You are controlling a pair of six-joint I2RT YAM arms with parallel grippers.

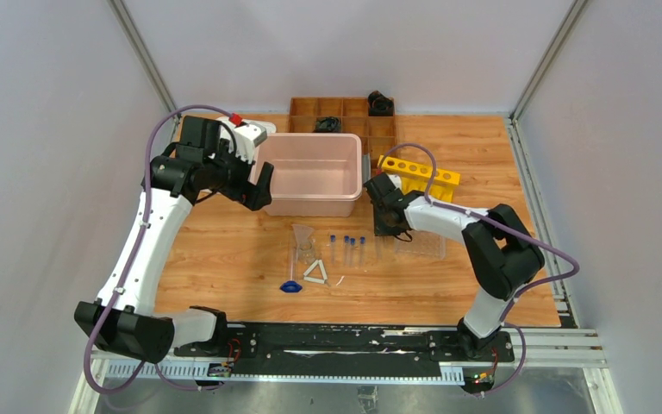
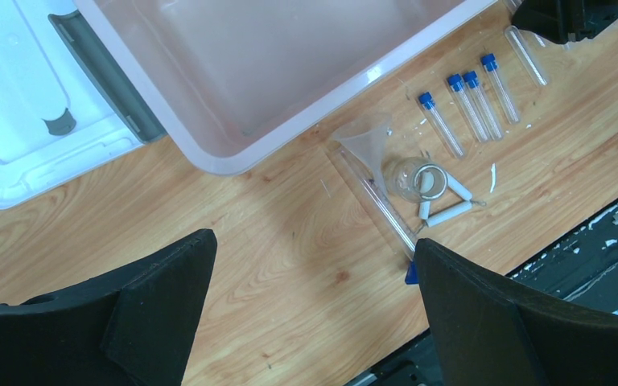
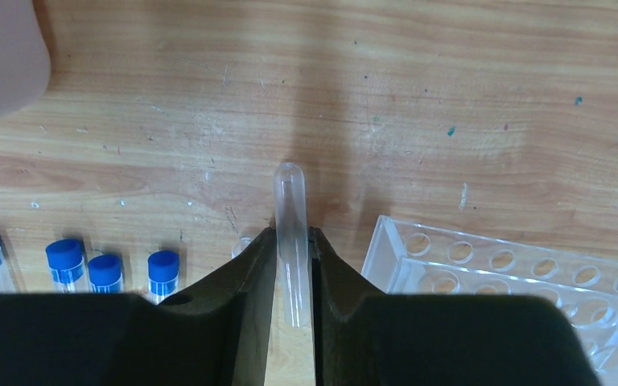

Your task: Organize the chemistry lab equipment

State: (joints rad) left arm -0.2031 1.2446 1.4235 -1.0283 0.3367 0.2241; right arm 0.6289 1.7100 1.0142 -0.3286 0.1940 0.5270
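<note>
You work on a wood-grain table, scuffed and paint-flecked, boxed in by plain grey walls. The biggest thing on it is a smooth pink plastic tub, rectangular with rounded corners, at the back centre. Your left gripper hangs by its left end, jaws spread wide, holding nothing.

Right of centre lies the clear rack, a see-through block with rows of round holes. Just left of it your right gripper pinches a bare clear tube, its rounded end poking out past the fingertips.

In front of the tub the glass funnel lies on its side. Four blue-capped tubes lie side by side between funnel and rack. The white triangle sits just beside the funnel's stem, and the blue foot at the clear measuring cylinder's near end.
</note>
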